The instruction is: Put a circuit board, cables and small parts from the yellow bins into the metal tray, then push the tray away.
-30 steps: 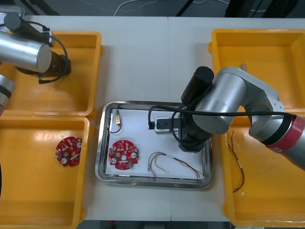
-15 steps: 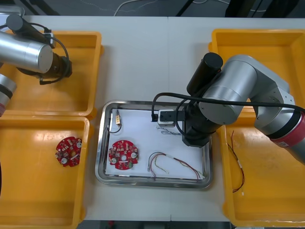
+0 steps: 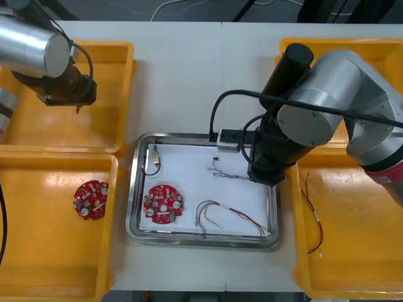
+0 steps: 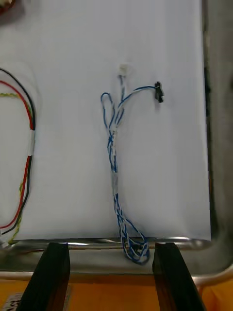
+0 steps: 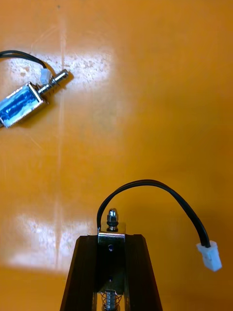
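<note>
A light worktop (image 3: 208, 75) carries four yellow bins (image 3: 352, 251), two at each side. Between them sits a metal tray (image 3: 134, 207), white inside.

My right claw (image 4: 109, 248) hangs over the tray's right edge. It is released, with its fingers standing apart and gripping nothing. My left claw (image 5: 111, 238) is over the far left bin (image 3: 101, 129), clenched on a small metal part (image 5: 112, 228).

Inside the tray, a round red circuit board (image 3: 162, 204) lies toward the left. A red and yellow cable (image 3: 227, 215) lies to its right. A twisted blue and white cable (image 4: 115, 165) lies at the right, one looped end resting on the rim between my right fingers. A thin black cable (image 3: 151, 167) sits in the far left corner.

A second board (image 3: 90, 199) lies in the near left bin (image 3: 50, 251).

A short black lead (image 5: 155, 187) curves from the held part to a white plug (image 5: 209, 256). A blue-wrapped metal part (image 5: 26, 102) lies on the bin floor, well apart from my left claw.
</note>
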Controlling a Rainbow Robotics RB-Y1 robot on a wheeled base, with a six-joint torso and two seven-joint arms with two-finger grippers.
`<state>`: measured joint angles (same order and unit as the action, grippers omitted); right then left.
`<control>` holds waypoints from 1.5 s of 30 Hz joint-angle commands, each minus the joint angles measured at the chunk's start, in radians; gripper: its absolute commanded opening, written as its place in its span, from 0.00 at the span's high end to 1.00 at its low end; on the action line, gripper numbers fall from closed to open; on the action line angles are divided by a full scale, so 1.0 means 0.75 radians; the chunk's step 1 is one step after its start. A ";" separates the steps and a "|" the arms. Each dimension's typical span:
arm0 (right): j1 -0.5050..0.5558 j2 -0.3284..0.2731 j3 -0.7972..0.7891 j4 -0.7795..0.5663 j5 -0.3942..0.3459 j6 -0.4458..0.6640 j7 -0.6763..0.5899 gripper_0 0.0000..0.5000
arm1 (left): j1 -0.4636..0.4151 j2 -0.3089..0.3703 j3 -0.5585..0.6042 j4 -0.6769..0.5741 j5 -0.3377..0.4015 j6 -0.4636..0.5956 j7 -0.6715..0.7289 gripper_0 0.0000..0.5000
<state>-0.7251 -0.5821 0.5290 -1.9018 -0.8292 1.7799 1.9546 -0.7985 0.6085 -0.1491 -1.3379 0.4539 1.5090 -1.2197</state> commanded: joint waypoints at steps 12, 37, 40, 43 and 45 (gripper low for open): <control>-0.035 0.028 -0.354 -0.189 -0.062 0.187 -0.594 0.00 | -0.044 0.087 0.187 -0.364 0.109 0.496 0.029 1.00; 0.255 -0.318 -0.707 -0.350 -0.226 0.187 -1.236 0.00 | 0.108 0.091 0.031 -0.879 0.375 0.548 0.542 1.00; 0.282 -0.345 -0.732 -0.350 -0.226 0.187 -1.240 0.00 | 0.110 0.091 0.000 -0.895 0.383 0.548 0.581 1.00; 0.335 -0.377 -0.801 -0.352 -0.236 0.187 -1.240 0.00 | 0.110 0.087 -0.077 -0.924 0.393 0.548 0.661 1.00; 0.374 -0.392 -0.848 -0.352 -0.242 0.187 -1.240 0.00 | 0.108 0.082 -0.130 -0.953 0.397 0.548 0.724 1.00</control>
<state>-0.4939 -0.8263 -0.0288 -2.1327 -0.9965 1.9169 1.0593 -0.7257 0.6377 -0.1907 -1.9942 0.7388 1.9132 -0.7501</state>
